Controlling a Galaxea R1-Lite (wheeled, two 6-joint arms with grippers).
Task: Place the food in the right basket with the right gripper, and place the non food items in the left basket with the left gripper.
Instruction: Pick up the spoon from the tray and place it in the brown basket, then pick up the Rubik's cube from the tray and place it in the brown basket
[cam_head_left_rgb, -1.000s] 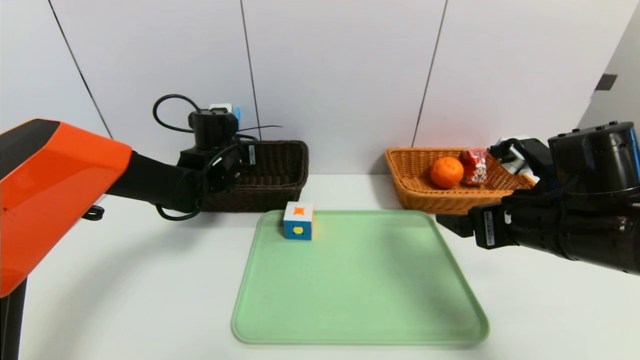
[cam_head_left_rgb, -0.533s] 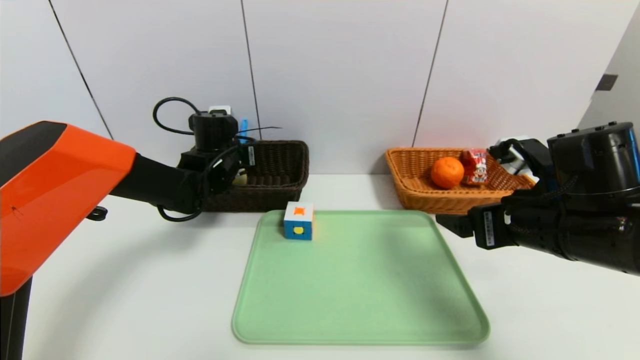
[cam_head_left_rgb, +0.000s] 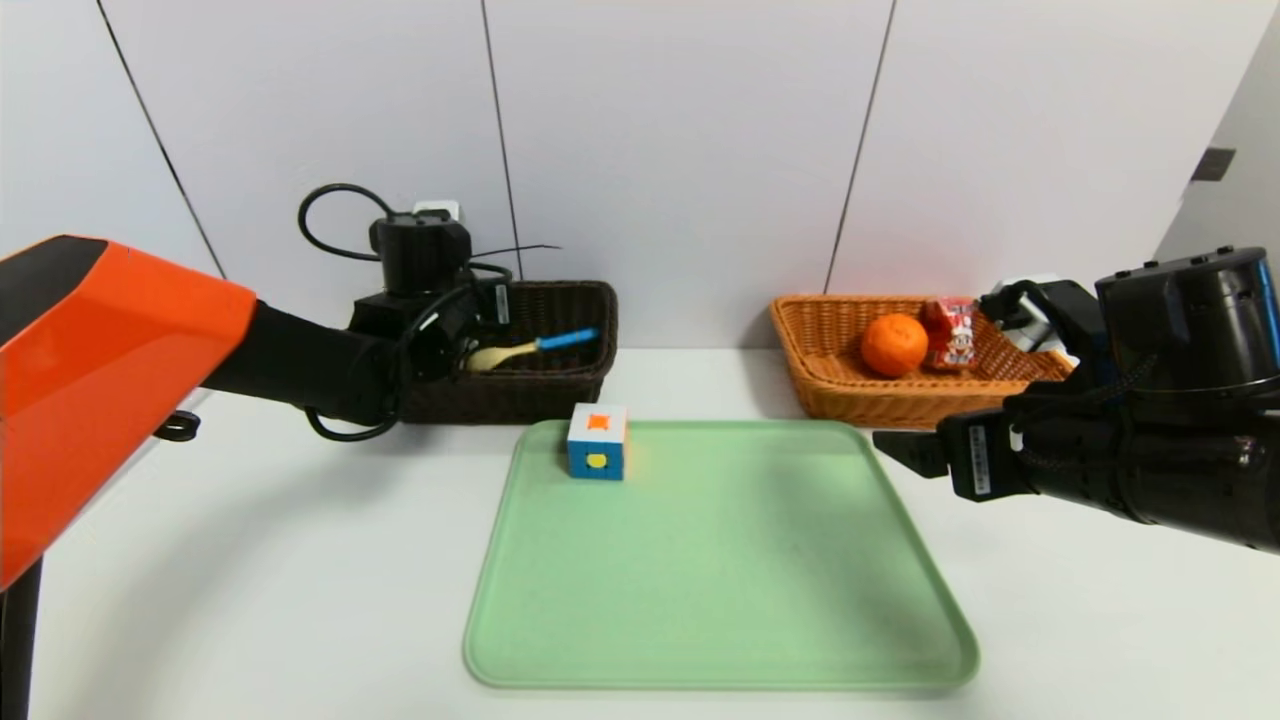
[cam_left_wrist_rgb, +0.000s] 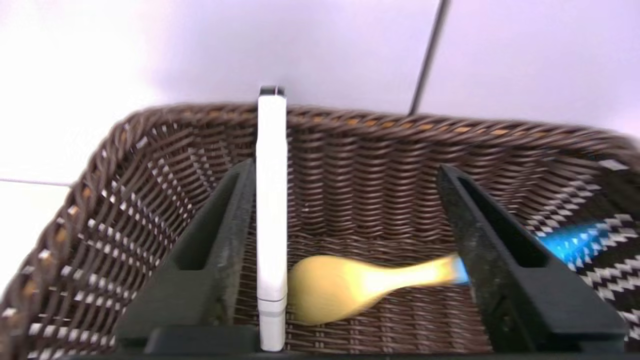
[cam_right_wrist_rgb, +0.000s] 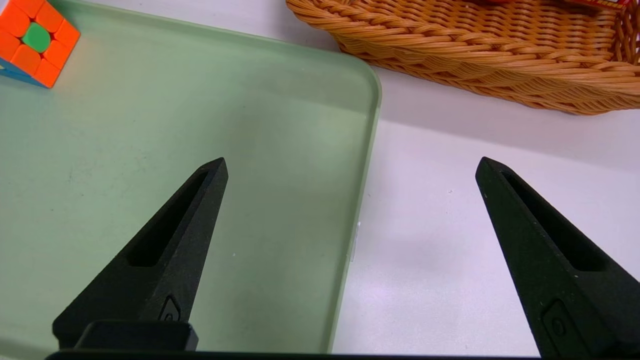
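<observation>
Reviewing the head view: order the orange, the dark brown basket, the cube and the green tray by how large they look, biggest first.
1. green tray
2. dark brown basket, partly hidden by the left arm
3. Unsure: orange and cube look alike in size

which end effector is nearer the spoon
Left: the left end effector is open over the dark basket, above the spoon; the right end effector is open over the tray's right edge.

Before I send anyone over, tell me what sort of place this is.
Probably a robot test bench: two robot arms over a white tabletop, a green tray and wicker baskets.
</observation>
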